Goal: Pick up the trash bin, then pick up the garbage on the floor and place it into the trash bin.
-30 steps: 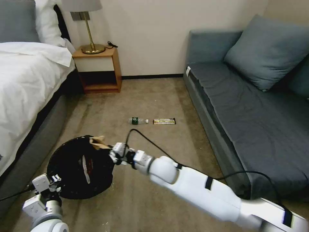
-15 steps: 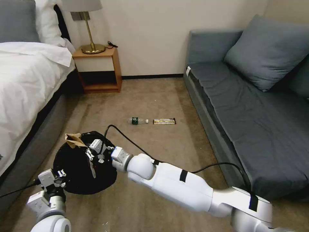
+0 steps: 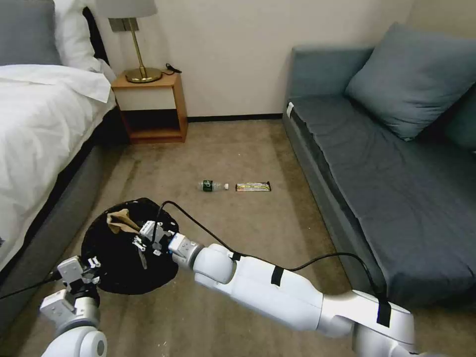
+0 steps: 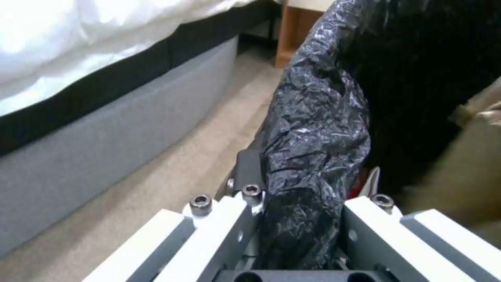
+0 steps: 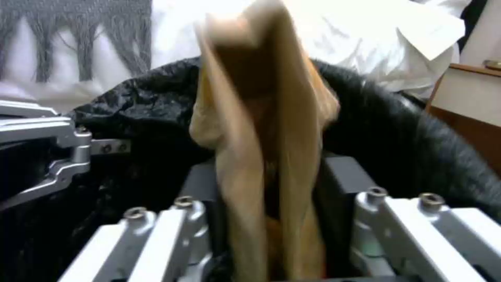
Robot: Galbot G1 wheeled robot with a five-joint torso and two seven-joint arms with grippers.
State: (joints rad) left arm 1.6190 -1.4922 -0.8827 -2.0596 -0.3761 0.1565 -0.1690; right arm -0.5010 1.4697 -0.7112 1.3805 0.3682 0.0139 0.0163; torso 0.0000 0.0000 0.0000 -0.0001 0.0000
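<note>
- Trash bin (image 3: 126, 258), lined in black plastic, hangs low over the carpet beside the bed (image 3: 39, 124), its rim pinched by the left gripper (image 4: 303, 219), jaws clamped on the liner.
- Right gripper (image 3: 144, 238) sits above the bin's mouth with the brown paper bag (image 5: 261, 149) between its opening jaws.
- Good practice, I judge: release only with the bag well inside the rim, and keep the bin level, since crumpled paper may catch on the edge.
- Bottle (image 3: 214, 186) and wrapper (image 3: 253, 186) lie on the floor, near each other, well apart from the bin.
</note>
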